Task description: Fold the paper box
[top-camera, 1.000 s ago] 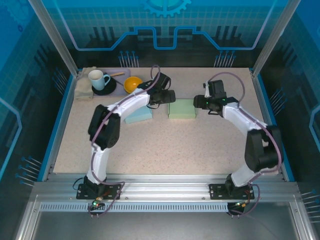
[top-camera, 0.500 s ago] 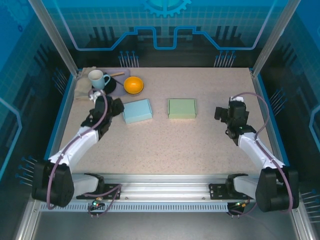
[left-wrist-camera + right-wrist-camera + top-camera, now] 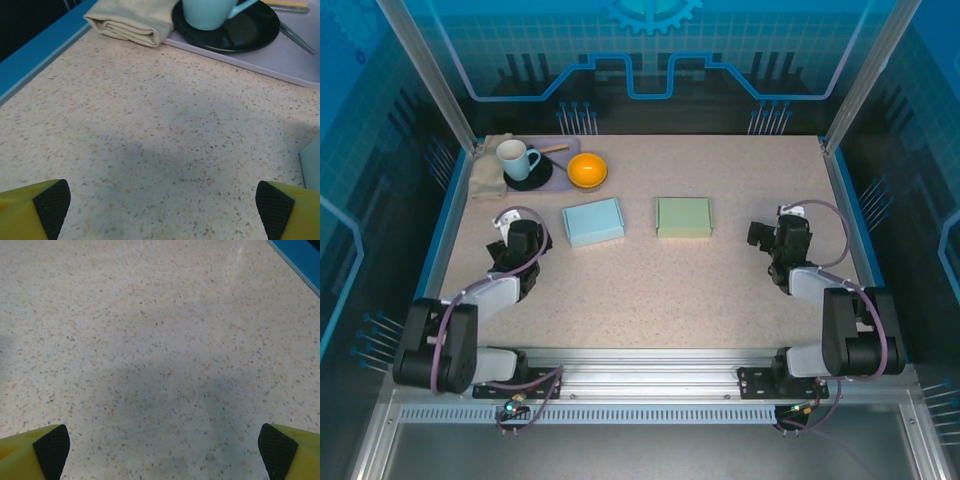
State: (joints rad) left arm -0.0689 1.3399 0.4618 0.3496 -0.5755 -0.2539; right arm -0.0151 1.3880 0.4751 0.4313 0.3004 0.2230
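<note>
Left gripper sits low over the speckled beige tabletop on my left side. From its wrist camera I see it spread wide, one black-padded yellow finger in each bottom corner and bare table between them. It grips nothing. Ahead of it lie a folded beige cloth and a black saucer carrying a pale blue mug, the saucer on a lavender tray.

My right gripper is also low over the table on the right side, jaws equally wide apart with only the speckled surface under them.

From the overhead camera, the flat light blue paper box lies closed on the table, left of centre. The flat green paper box lies just right of centre, apart from the blue one. Each gripper is well clear of its nearer box. A sliver of the blue box shows at the right edge of the left wrist view.

An orange bowl stands beyond the blue box, beside the saucer and mug.
</note>
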